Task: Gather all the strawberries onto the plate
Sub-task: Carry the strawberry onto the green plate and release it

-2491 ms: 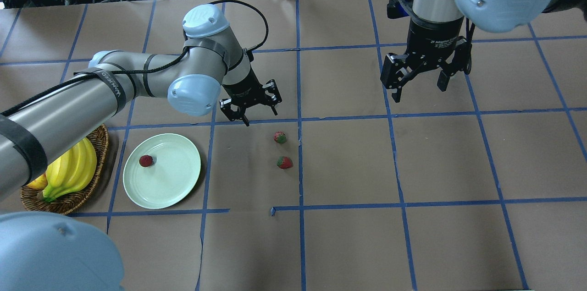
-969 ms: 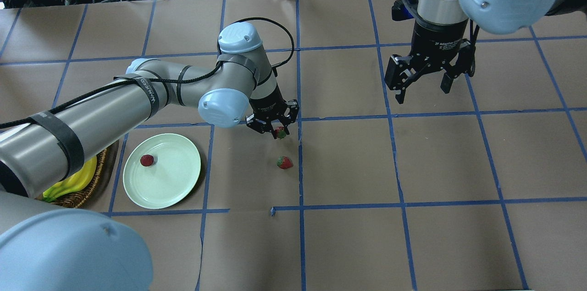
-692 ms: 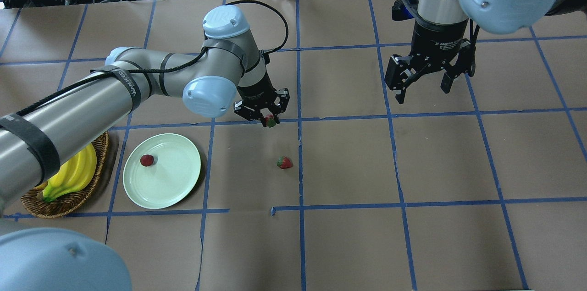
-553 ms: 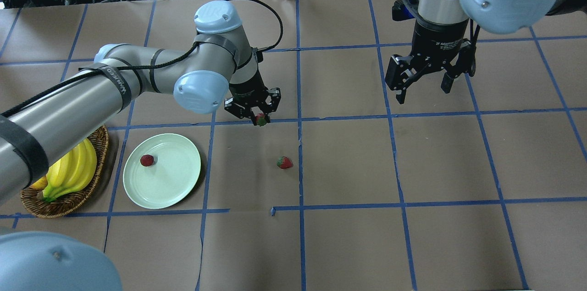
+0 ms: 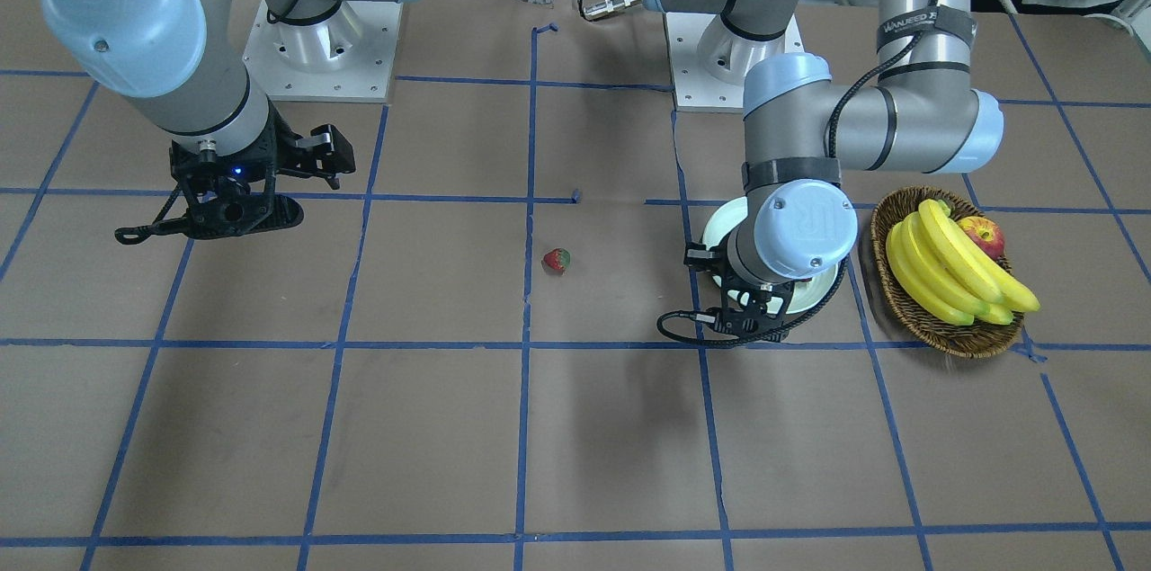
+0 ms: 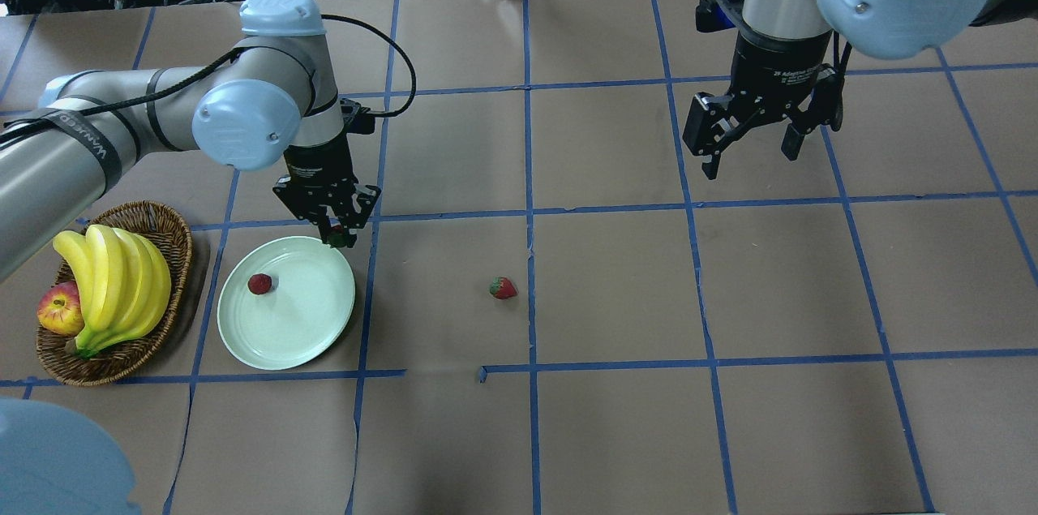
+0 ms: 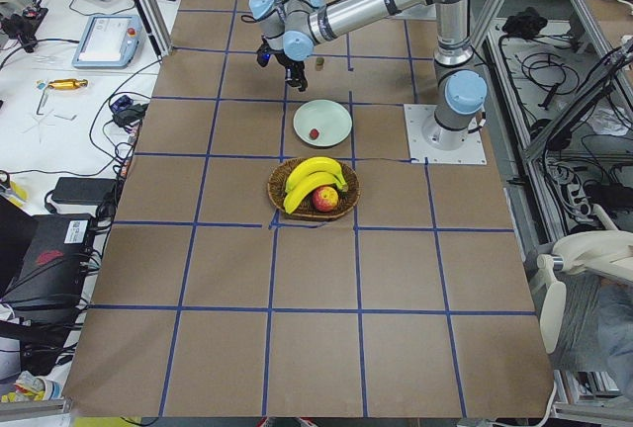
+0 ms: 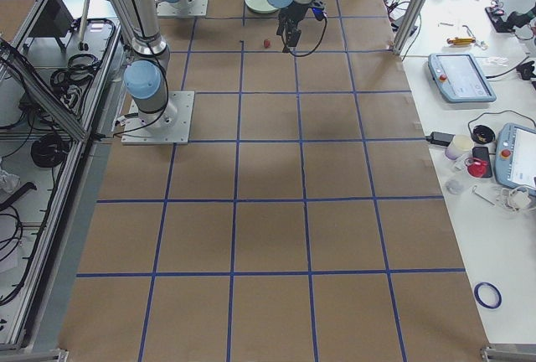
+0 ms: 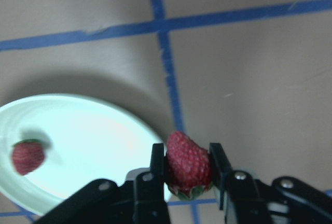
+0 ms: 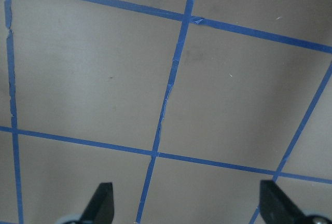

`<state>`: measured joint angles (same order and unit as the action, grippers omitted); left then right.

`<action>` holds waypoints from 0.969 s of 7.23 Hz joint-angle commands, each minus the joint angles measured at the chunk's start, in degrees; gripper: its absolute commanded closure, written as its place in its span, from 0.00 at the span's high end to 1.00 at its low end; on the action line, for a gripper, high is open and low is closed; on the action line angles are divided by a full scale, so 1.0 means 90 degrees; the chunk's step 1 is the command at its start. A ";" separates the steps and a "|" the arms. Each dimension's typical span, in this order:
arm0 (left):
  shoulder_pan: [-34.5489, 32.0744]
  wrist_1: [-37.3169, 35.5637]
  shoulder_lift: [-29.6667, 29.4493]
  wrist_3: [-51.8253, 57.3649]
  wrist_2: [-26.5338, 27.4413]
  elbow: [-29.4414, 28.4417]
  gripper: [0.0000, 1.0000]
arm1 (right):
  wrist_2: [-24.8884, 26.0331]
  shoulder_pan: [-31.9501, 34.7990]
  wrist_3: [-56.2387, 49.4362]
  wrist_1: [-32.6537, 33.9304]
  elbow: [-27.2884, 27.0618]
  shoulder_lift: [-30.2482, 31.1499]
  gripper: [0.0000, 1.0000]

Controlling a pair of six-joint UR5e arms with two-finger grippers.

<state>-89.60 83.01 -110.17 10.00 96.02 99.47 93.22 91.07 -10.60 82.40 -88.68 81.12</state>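
My left gripper is shut on a strawberry and holds it above the far right rim of the pale mint plate. The held berry also shows in the overhead view. A second strawberry lies on the plate's left part, also in the left wrist view. A third strawberry lies on the brown table to the plate's right and also shows in the front view. My right gripper is open and empty, high over the far right of the table.
A wicker basket with bananas and an apple stands just left of the plate. Blue tape lines grid the brown table. Cables and boxes lie beyond the table's far edge.
My left gripper closed on the far strawberry, lifted it and carried it left to the plate's rim. The right arm barely moved.
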 commanded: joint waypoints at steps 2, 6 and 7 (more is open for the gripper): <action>0.0452 0.0093 0.0004 0.0782 0.0824 0.0500 0.00 | -0.0006 -0.0002 -0.0014 0.0024 -0.0009 -0.0010 1.00; 0.0473 0.0064 0.0024 0.0773 0.0825 0.0569 1.00 | -0.0006 -0.0012 -0.0014 0.0014 -0.0019 -0.0010 1.00; 0.0473 0.0054 0.0092 0.0773 0.0815 0.0540 1.00 | -0.0016 -0.0012 -0.0014 0.0014 -0.0010 -0.0010 1.00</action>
<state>-85.36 83.66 -109.89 16.99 103.42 104.59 93.11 90.97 -10.72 82.56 -88.81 81.04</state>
